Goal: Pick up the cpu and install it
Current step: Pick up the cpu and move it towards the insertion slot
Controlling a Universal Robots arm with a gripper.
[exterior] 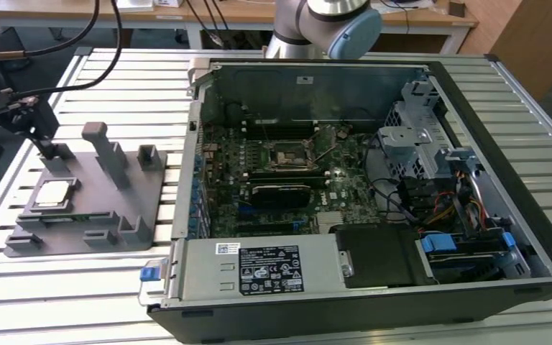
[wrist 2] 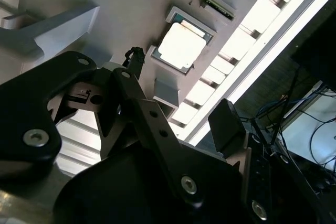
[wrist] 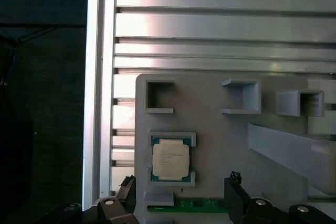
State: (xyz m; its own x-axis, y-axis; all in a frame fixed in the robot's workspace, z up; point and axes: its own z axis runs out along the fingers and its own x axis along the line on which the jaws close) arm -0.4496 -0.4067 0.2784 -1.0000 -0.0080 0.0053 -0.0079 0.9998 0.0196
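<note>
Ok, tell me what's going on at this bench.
The robot arm's gripper hangs open over the grey fixture plate, close to the cpu but not touching it. The cpu lies flat in its holder on the plate, not yet picked up. At the exterior view's right sits the open computer case; its motherboard socket appears empty.
</note>
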